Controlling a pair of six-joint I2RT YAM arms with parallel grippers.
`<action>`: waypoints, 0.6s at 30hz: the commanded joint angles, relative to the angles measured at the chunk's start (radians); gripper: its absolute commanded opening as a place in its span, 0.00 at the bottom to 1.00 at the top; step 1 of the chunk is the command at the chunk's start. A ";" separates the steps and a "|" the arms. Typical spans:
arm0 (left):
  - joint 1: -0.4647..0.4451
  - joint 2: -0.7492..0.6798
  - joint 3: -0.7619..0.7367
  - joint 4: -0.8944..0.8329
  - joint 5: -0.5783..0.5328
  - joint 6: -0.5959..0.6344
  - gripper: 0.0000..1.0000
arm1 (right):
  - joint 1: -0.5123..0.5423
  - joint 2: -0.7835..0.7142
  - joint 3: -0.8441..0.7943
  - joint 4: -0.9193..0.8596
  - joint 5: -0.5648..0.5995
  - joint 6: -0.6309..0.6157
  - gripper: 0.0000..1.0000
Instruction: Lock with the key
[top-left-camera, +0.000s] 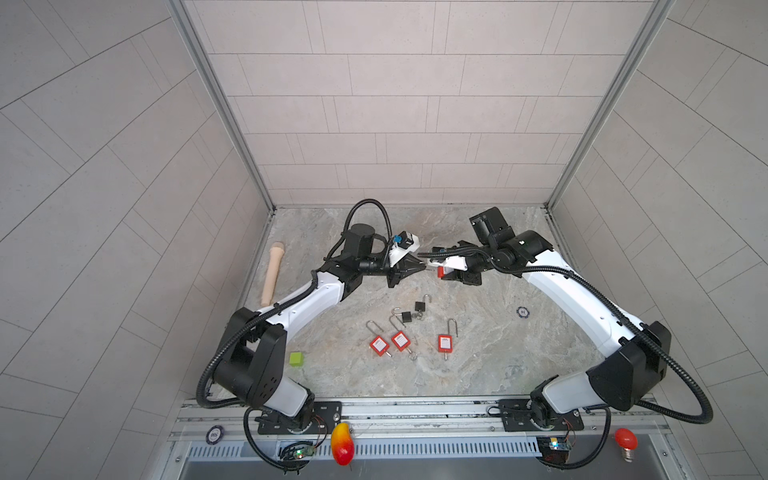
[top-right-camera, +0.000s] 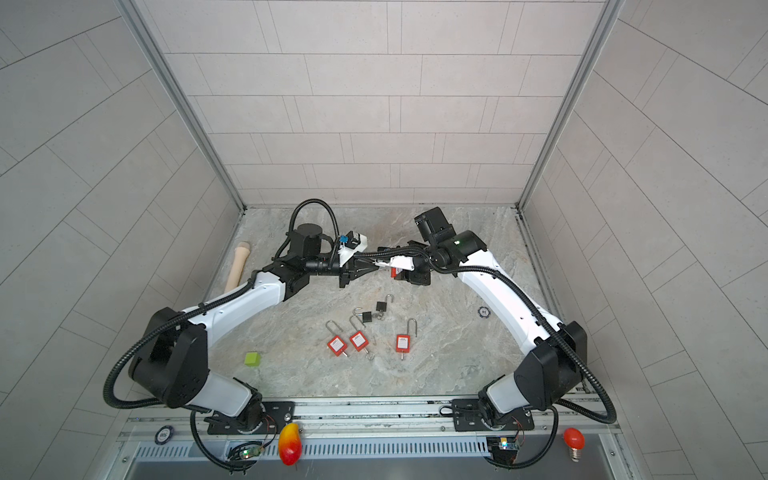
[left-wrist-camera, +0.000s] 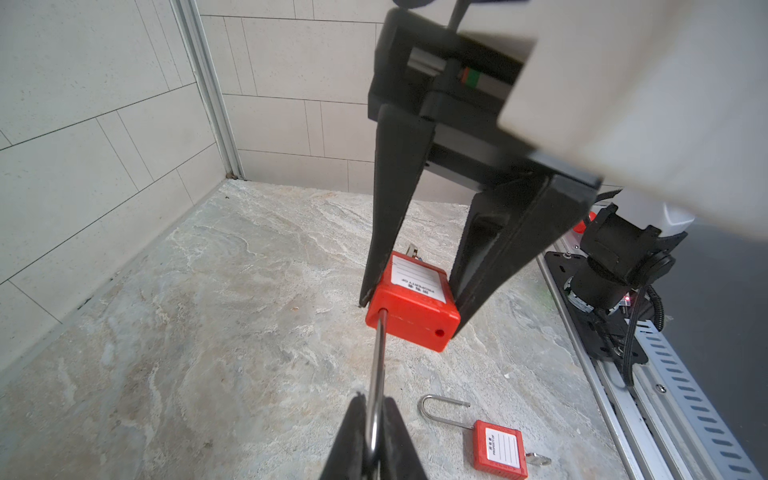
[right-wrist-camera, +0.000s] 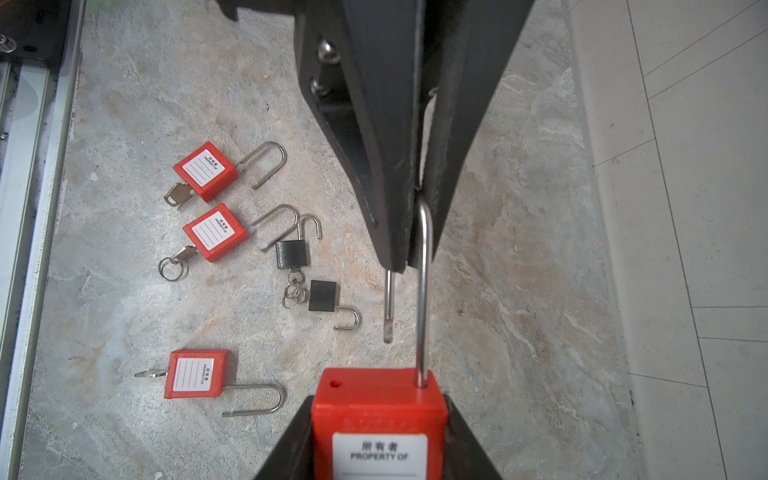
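Marble tabletop (top-left-camera: 478, 353) — 5 loose padlocks (top-left-camera: 401, 340), green cube (top-left-camera: 296, 358)

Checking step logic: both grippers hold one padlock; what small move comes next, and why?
Likely the left gripper twists the shackle so its free end faces the hole; that end hangs offset and clear of the red padlock in the right gripper.

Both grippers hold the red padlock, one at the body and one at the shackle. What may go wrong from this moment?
1. The left gripper pinches the thin shackle only at its bend; the smooth steel may slip out when pushed.
2. The shackle's free end does not line up with the hole in the red padlock held by the right gripper; pushing now may jam it on the body.
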 joint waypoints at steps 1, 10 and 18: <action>-0.009 -0.003 0.034 0.006 0.018 0.007 0.11 | 0.005 0.001 0.020 -0.008 0.001 -0.026 0.29; -0.012 0.005 0.044 0.014 0.036 -0.020 0.00 | 0.014 -0.003 0.009 0.037 0.051 -0.033 0.36; -0.012 -0.005 0.028 0.084 0.025 -0.054 0.00 | 0.010 -0.035 0.014 0.027 0.051 0.007 0.72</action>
